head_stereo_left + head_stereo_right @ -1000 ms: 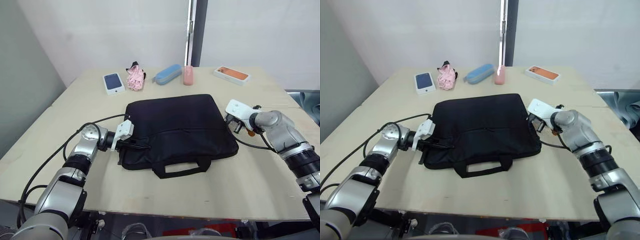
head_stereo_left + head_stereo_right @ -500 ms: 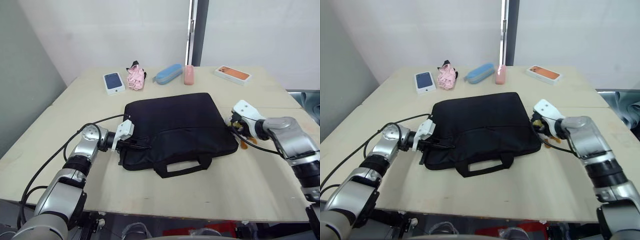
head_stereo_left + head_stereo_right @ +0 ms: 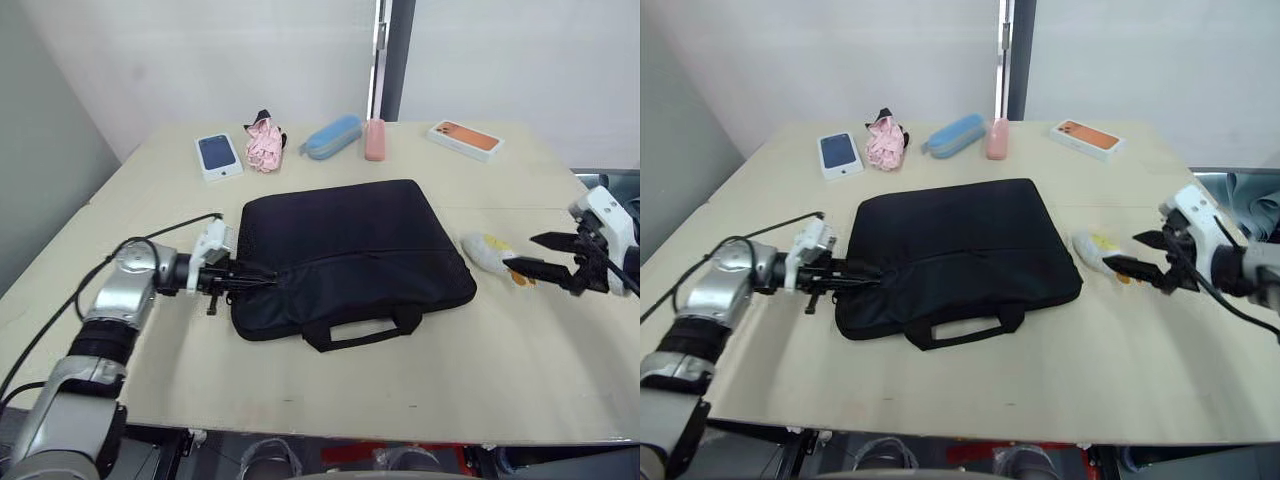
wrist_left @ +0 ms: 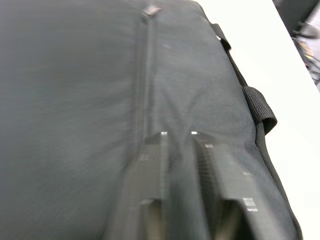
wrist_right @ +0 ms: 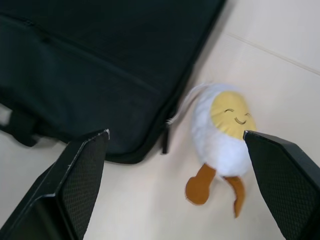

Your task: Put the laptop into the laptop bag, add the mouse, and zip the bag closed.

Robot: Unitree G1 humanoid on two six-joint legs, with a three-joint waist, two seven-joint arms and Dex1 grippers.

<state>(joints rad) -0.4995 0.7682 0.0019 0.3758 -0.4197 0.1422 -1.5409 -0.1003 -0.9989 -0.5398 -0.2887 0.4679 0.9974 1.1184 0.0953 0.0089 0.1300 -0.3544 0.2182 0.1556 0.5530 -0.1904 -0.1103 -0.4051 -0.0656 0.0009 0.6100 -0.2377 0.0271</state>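
Note:
The black laptop bag (image 3: pixel 350 250) lies flat in the middle of the table (image 3: pixel 420 380), handles toward me. My left gripper (image 3: pixel 247 279) is at the bag's near left corner. In the left wrist view its fingers (image 4: pixel 150 165) are just above the bag's fabric (image 4: pixel 75 100) with a narrow gap between them. My right gripper (image 3: pixel 537 254) hovers wide open, right of the bag, holding nothing. A white plush egg (image 5: pixel 222 130) with a yellow face lies just in front of it. A zip pull (image 5: pixel 164 143) hangs at the bag's corner beside the egg. The laptop and the mouse are hidden.
Along the table's far edge lie a phone box with a blue picture (image 3: pixel 219 155), a pink cloth bundle (image 3: pixel 264 145), a blue case (image 3: pixel 333 137), a small pink container (image 3: pixel 375 140) and an orange phone box (image 3: pixel 466 140). A black cable (image 3: pixel 170 228) loops beside my left arm.
My right gripper has opened and drawn back to the right. My left gripper's fingers have parted slightly at the bag's corner.

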